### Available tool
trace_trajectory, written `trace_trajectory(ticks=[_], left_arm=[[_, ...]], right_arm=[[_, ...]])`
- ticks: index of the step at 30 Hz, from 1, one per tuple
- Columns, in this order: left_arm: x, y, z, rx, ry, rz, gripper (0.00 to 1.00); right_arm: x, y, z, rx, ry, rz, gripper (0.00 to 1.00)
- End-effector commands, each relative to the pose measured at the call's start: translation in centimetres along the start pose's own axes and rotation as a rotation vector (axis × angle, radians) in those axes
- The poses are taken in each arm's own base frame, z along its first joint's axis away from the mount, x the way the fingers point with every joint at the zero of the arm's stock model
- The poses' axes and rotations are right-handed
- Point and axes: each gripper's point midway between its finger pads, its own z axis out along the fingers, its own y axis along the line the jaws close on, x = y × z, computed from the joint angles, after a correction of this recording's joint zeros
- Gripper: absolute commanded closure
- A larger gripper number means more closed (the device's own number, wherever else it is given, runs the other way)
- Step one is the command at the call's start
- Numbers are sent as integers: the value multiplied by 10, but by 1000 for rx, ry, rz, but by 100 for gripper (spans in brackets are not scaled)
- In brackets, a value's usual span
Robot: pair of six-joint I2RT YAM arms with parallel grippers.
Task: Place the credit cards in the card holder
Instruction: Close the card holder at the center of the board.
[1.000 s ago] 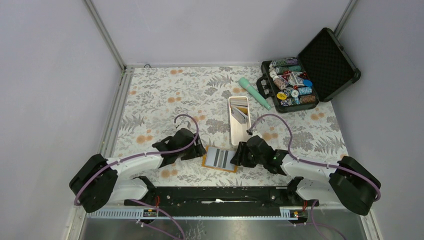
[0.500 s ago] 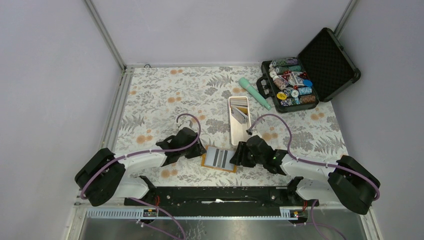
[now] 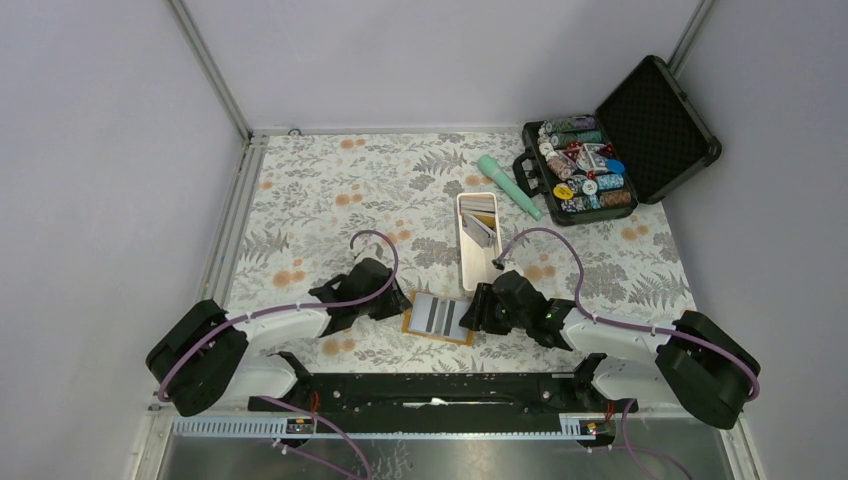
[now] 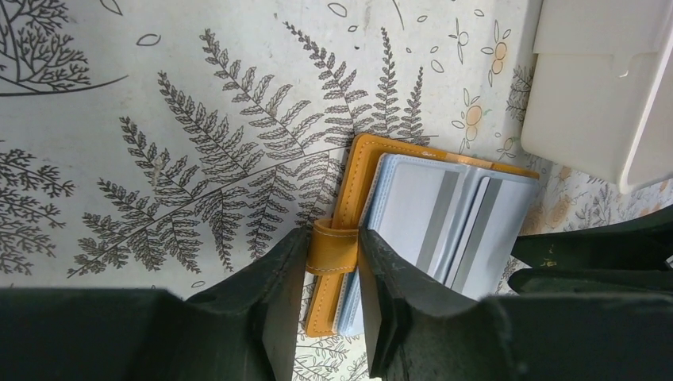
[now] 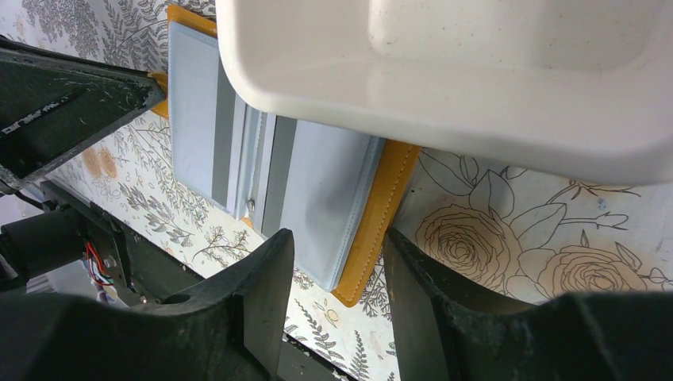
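The orange card holder [image 3: 440, 318] lies open on the floral table near the front edge, its light blue pockets up with grey-striped cards in them. My left gripper [image 3: 398, 303] is at its left edge; in the left wrist view the gripper [image 4: 333, 270] is closing on the orange snap tab [image 4: 332, 248]. My right gripper [image 3: 470, 315] is at the holder's right edge. In the right wrist view it [image 5: 337, 270] is open and straddles the orange edge [image 5: 381, 206]. More credit cards [image 3: 480, 225] lie in the long white tray [image 3: 466, 270].
The white tray [image 4: 595, 79] stands right behind the holder and overhangs it in the right wrist view [image 5: 476, 79]. A teal cylinder [image 3: 508, 185] lies beyond the tray. An open black case [image 3: 655, 115] with poker chips [image 3: 585, 175] sits at the back right.
My left arm has shifted slightly at the holder's left edge. The right arm and the card holder have not visibly moved.
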Motion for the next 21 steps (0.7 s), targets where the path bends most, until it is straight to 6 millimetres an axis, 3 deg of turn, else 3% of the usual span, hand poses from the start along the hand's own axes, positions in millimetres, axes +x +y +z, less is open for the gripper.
trace_trajectory(ticks=[1, 12, 15, 21], left_arm=[[22, 18, -1, -49, 75, 2, 68], [28, 23, -6, -50, 83, -12, 69], [26, 20, -7, -36, 74, -4, 81], [18, -15, -22, 149, 48, 0, 99]], right_arm=[[-6, 6, 1, -15, -19, 6, 47], [-5, 5, 3, -9, -16, 8, 47], [-4, 4, 3, -7, -14, 6, 47], [-4, 3, 3, -3, -18, 7, 47]])
